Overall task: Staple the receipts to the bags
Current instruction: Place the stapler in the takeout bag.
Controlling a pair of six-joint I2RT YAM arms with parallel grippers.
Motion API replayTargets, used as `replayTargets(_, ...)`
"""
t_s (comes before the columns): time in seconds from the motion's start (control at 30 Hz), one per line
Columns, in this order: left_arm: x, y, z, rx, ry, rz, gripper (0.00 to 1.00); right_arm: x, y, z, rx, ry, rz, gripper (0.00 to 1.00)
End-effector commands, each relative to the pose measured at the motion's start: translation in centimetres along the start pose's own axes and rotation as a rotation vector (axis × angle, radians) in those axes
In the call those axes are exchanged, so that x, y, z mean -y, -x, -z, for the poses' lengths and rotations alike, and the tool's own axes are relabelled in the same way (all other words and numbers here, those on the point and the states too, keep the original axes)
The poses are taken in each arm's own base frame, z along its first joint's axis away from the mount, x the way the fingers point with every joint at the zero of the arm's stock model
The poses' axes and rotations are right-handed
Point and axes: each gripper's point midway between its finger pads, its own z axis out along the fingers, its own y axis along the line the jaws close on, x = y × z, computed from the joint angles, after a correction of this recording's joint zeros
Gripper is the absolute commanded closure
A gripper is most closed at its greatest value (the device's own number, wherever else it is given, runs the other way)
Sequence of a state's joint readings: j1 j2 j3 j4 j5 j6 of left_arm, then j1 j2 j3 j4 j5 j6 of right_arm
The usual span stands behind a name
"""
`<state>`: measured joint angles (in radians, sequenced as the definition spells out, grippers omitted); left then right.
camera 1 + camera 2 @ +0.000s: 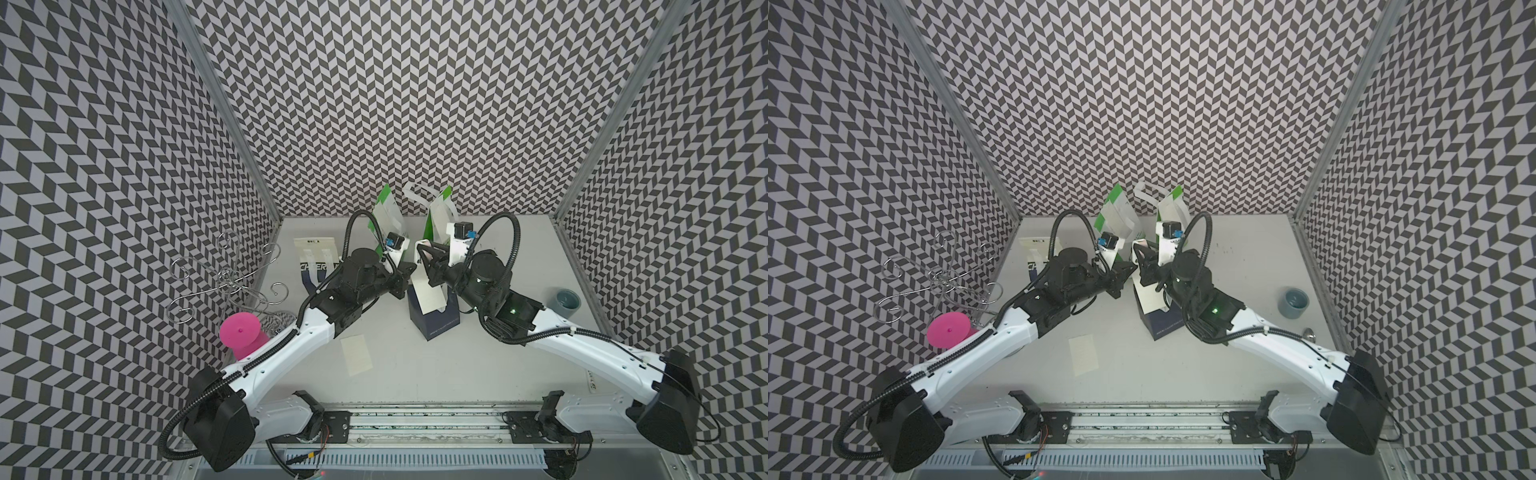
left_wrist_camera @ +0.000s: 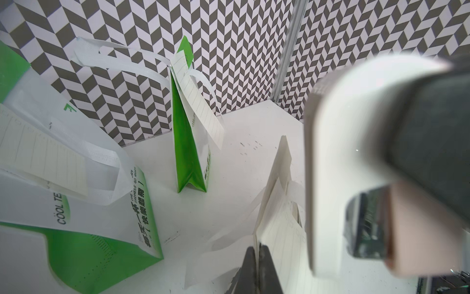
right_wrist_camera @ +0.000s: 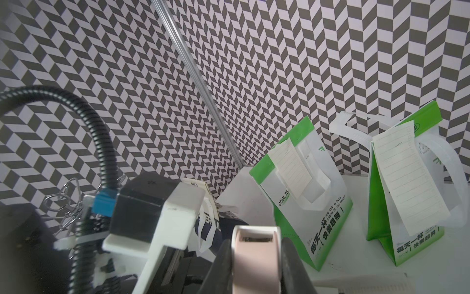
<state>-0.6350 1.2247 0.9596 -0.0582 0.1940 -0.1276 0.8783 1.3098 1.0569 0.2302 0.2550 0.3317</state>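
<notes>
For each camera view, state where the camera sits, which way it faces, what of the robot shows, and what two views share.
Top views: high at the robot's base end, looking down and forward; both arms show, left gripper and right gripper meeting at the navy bag.
Left wrist: on the left arm, facing the green bags; its shut fingers pinch a receipt.
Right wrist: on the right arm, facing those bags; its fingers grip the stapler.
Shared: both wrist views show stapler and green bags.

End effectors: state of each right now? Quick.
Left end effector: closed, pinching a receipt.
Right end effector: closed on the stapler.
</notes>
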Motion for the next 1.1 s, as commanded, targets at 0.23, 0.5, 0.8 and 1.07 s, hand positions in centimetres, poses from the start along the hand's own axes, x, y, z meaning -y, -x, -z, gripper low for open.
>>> replayTargets(0.23,0.1,-1.1,0.1,-0.033,0.007,-0.009,1.0,1.0,2.1,-1.5,0.112,-0.031,-0.01,1.0)
replayTargets(0.5,0.2,-1.2,0.0,-0.039,0.005,-0.011,1.0,1.4,0.1,-3.1,0.05,-0.024,0.004,1.0)
replayTargets(0.8,0.1,-1.3,-0.1,-0.043,0.01,-0.009,1.0,1.6,-0.4,-2.6,0.034,-0.026,-0.004,1.0)
replayTargets(1.07,0.2,-1.2,-0.1,-0.039,0.008,-0.013,1.0,2.4,-1.6,-2.2,-0.008,-0.055,0.02,1.0)
